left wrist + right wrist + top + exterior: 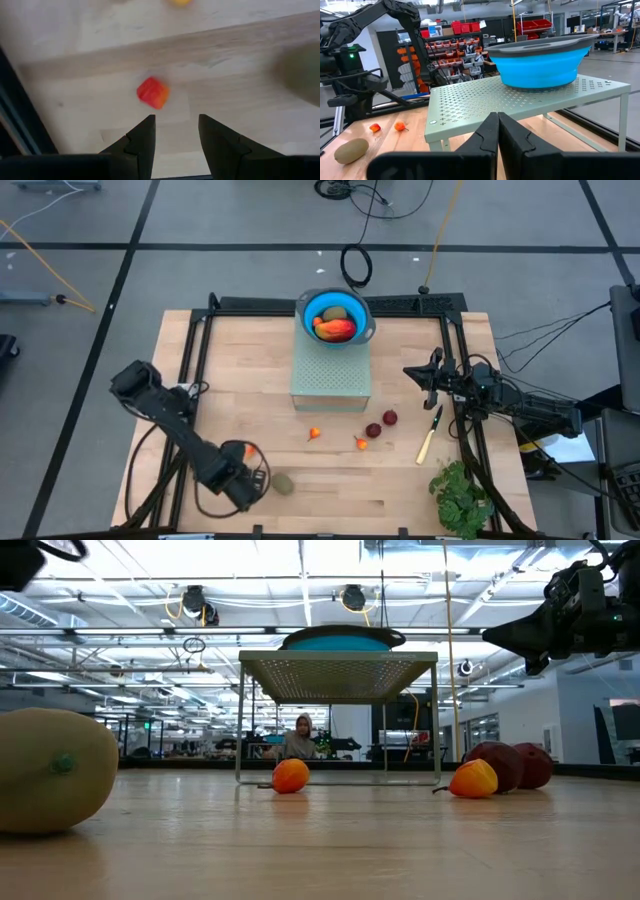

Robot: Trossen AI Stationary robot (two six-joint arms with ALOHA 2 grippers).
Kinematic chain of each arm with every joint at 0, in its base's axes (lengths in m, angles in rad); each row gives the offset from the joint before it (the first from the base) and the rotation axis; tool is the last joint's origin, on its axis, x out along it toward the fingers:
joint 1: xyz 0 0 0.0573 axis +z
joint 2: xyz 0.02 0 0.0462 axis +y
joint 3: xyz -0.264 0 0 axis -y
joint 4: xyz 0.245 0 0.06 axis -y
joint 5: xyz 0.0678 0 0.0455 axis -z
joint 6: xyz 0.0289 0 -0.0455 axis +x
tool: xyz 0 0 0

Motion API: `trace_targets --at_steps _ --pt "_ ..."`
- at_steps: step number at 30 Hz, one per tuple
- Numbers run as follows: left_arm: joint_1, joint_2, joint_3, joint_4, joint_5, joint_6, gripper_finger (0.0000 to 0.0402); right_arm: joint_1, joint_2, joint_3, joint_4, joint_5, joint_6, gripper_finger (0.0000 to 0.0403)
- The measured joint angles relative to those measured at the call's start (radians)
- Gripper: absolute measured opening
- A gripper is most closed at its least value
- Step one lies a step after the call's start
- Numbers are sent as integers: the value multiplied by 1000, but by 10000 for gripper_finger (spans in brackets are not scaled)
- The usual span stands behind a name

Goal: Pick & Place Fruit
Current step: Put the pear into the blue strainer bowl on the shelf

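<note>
A small orange-red fruit piece point(153, 92) lies on the wooden table just ahead of my left gripper point(176, 125), which points down, open and empty, near the front left point(243, 476). A brownish-green oval fruit point(284, 483) rests beside it. Two more small orange pieces point(315, 433) point(361, 442) and two dark red round fruits point(373, 430) point(389, 417) lie mid-table. An orange-red oblong fruit point(336, 329) sits in the blue bowl point(310, 308). My right gripper point(497, 125) waits shut at the right point(420, 375).
The blue bowl stands on a pale green perforated stand point(330, 380) at the middle back. A yellow-handled knife point(430, 435) and a leafy green bunch point(460, 495) lie at the front right. A black frame point(190, 350) borders the table.
</note>
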Motion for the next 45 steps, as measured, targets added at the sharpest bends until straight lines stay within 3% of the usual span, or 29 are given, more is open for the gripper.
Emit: trace_targets --at_steps 5,18,29,35,45 --pt "-57 0 0 -2 0 -167 147 0 0 0 0 0 0 0" --pt "-70 0 0 -44 -61 -175 152 0 0 0 0 0 7 0" --pt "-70 -2 -19 -56 -87 -181 253 0 0 0 0 0 8 0" --pt "-70 -2 -119 85 -73 -191 285 0 0 0 1 0 8 0" --pt "-70 -2 -238 287 -53 -198 274 0 0 0 1 0 8 0"
